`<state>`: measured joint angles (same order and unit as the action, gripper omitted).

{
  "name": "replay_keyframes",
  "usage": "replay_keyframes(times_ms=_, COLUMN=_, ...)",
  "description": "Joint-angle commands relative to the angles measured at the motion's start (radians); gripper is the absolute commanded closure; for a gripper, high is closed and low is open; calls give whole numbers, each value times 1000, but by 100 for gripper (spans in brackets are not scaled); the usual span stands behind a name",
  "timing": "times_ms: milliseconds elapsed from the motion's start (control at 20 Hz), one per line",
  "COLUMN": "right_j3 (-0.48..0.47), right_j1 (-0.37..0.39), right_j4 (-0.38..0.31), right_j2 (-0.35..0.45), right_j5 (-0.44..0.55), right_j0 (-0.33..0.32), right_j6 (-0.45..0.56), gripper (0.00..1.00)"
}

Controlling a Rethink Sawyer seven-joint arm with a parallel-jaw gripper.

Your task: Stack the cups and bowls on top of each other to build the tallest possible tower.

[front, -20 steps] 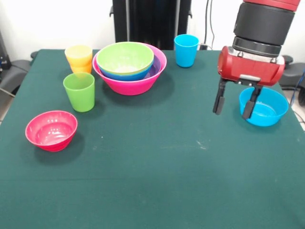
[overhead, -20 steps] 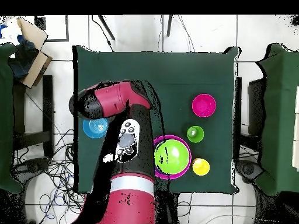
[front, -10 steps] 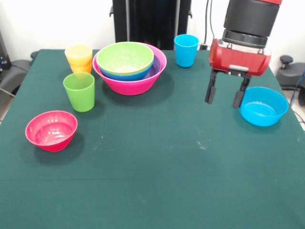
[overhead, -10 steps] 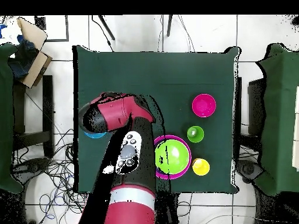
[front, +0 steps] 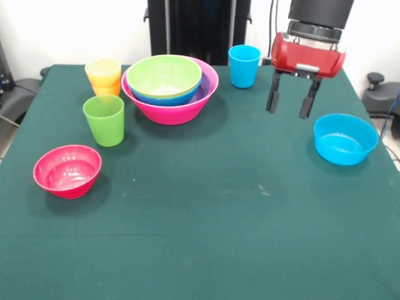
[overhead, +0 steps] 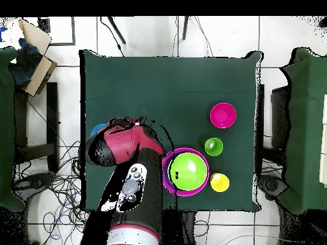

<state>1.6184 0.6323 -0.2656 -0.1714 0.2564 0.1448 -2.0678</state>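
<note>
A dark green table [front: 206, 212] carries everything. Directly on it: a light blue bowl [front: 345, 139] near the gripper [front: 289, 100], a blue cup [front: 244, 65] beside it, and farther off the large pink bowl [front: 181, 107], green cup [front: 104, 120], orange cup [front: 107, 88] and red-pink bowl [front: 67, 170].

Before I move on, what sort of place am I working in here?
Likely a robotics lab: a green-covered table on a tiled floor strewn with loose cables, with toy-like plastic bowls set out for the gripper.
</note>
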Motion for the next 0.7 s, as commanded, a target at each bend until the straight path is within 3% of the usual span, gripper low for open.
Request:
replay_keyframes(times_ms=50, right_j3=113, right_j1=39, right_j4=-8, right_j2=0, right_j5=9, right_j0=65, right_j6=-134, gripper=0)
replay_keyframes(times_ms=500, right_j3=69, right_j1=32, right_j4=72, right_j2=-81, right_j5=114, right_j0=203, right_j6=-189, gripper=0)
replay_keyframes(times_ms=700, right_j3=26, right_j1=24, right_j4=118, right_j2=-82, right_j5=149, right_j0=214, right_j6=-170, gripper=0)
